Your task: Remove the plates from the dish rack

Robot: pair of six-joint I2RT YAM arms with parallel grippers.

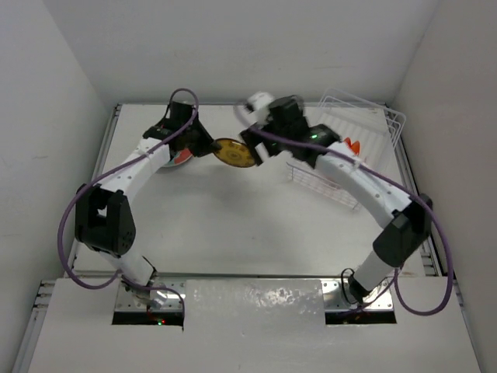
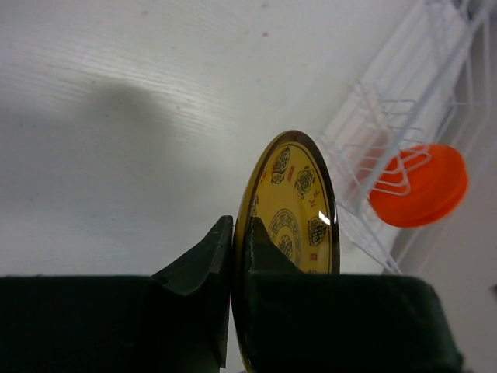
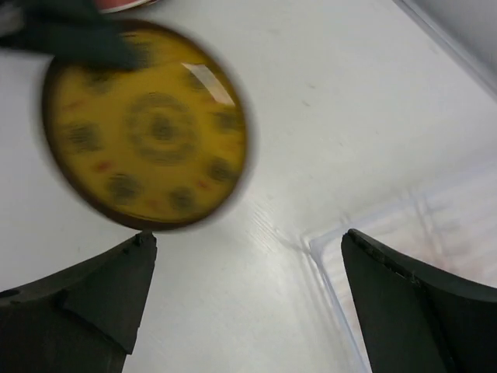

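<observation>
Yellow-amber glaze with dark round markings identified the yellow-amber plate (image 2: 299, 217) in transfer.

1. Handling. I judged the plate stiff and light, with a glossy, slippery face. It would probably chip if dropped on edge. The rim was the only practical place to take hold, with one finger on each face.

2. Left pincer (image 2: 239, 233). It was closed narrowly on the plate's rim, one finger on the back and one on the decorated face. The plate stood on edge in the grip, above the table (image 1: 233, 225) and touching nothing else that I could see.

3. Right pincer (image 3: 248, 237). It was spread wide and held nothing. The plate lay just beyond its fingertips, toward the left, decorated face turned to its camera and outside the gap between the fingers.

4. Location. The plate was at the far middle of the table, between my two pincers and left of the dish rack (image 1: 392, 116).

5. Remaining load. An orange plate (image 2: 423, 186) stood among the rack's prongs, well apart from both pincers.
</observation>
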